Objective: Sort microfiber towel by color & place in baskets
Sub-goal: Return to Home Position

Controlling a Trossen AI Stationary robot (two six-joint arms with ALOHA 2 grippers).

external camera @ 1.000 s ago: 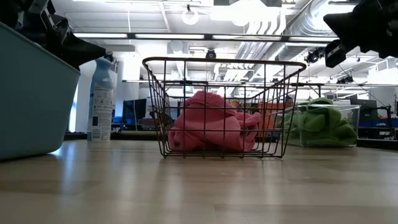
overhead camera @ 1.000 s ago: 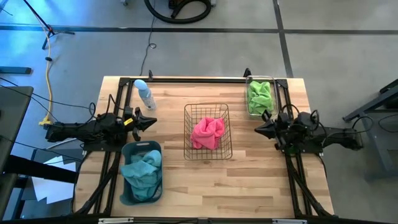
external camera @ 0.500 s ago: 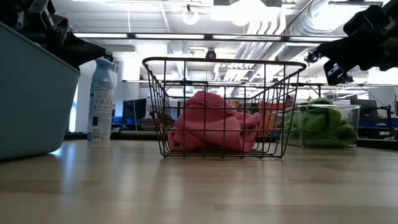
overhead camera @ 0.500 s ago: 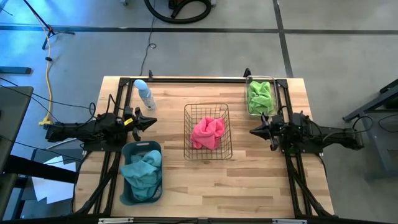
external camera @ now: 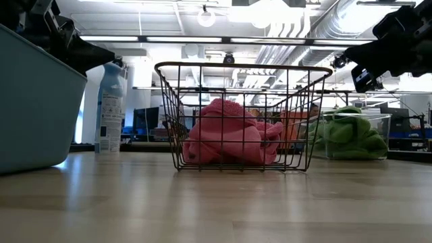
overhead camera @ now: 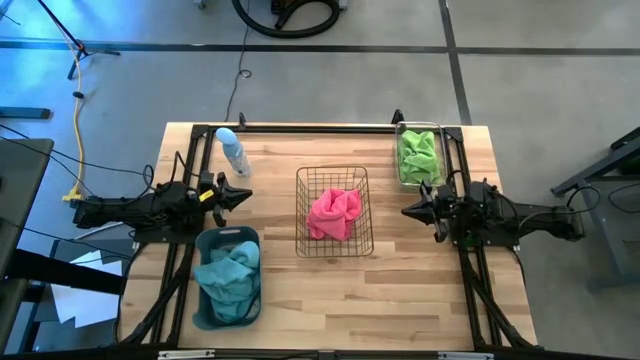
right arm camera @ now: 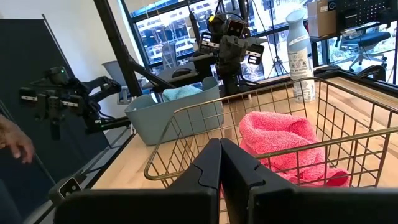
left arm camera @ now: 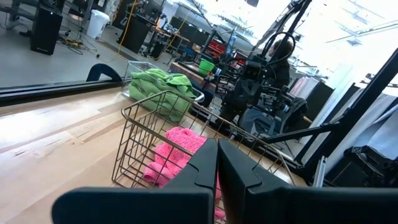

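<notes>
A pink towel (overhead camera: 334, 213) lies in the wire mesh basket (overhead camera: 334, 172) at the table's middle. A teal towel (overhead camera: 231, 276) lies in the grey-blue tub (overhead camera: 205, 310) at the near left. A green towel (overhead camera: 417, 154) lies in the clear bin (overhead camera: 402, 182) at the far right. My left gripper (overhead camera: 246, 195) is shut and empty, above the table between the spray bottle and the tub, pointing at the wire basket. My right gripper (overhead camera: 406, 210) is shut and empty, right of the wire basket, pointing at it.
A pale blue spray bottle (overhead camera: 232, 150) stands at the far left of the table. Bare wood shows along the near edge (overhead camera: 380, 310) and between the wire basket and the tub. In the right wrist view a person's hand (right arm camera: 15, 142) shows beyond the table.
My right gripper has moved a little toward the table's left, closer to the wire basket, and has then stayed still. The towels and baskets have kept their places.
</notes>
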